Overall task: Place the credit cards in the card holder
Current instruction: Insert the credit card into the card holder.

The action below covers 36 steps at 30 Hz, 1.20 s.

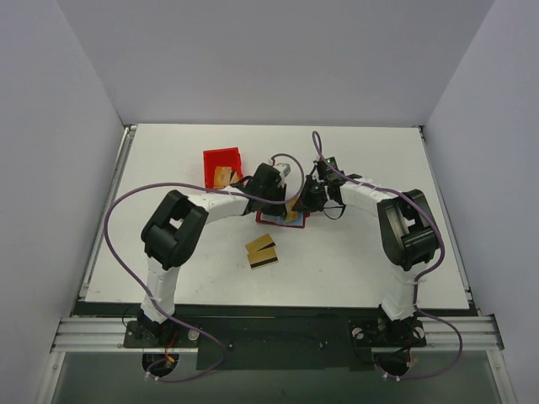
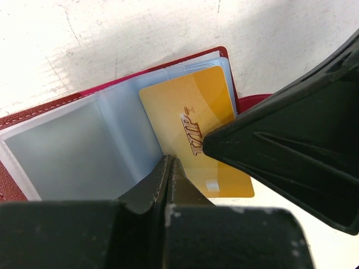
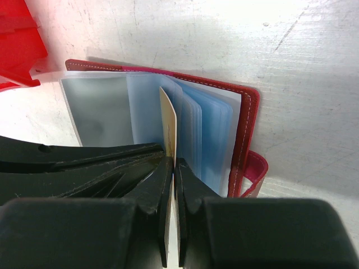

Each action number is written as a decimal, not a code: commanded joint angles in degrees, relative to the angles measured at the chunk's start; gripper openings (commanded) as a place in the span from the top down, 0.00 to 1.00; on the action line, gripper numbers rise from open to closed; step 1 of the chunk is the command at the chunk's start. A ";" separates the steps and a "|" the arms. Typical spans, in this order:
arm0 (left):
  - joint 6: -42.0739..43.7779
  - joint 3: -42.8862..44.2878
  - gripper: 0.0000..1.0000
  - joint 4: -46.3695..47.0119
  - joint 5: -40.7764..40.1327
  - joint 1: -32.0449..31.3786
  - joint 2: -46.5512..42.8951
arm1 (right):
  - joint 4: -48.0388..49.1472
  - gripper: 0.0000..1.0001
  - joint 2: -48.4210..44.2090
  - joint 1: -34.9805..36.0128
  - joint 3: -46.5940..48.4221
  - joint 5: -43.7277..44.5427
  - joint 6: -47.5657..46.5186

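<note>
Gold card (image 2: 190, 106) lengthwise into card holder (image 3: 251, 129), in closed right jaws; left jaws closed.

Overhead from behind; wrist close-ups sharing card holder (image 3: 247, 112)

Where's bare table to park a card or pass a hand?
Free: the far strip behind the red bin; the right side beyond the right arm; the near strip between the loose cards and the table edge. Crowded: centre, where it and the left arm converge over the card holder beside the bin.
</note>
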 commanded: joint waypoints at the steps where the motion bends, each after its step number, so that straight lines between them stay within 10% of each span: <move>1: 1.26 1.81 1.00 -1.76 -2.14 1.30 -0.44 | -3.04 1.00 1.71 0.15 -0.87 1.36 -0.68; 36: 1.26 -2.68 1.00 -2.38 -2.67 3.50 -1.14 | -2.60 1.00 -6.11 -0.73 -1.74 1.97 -1.30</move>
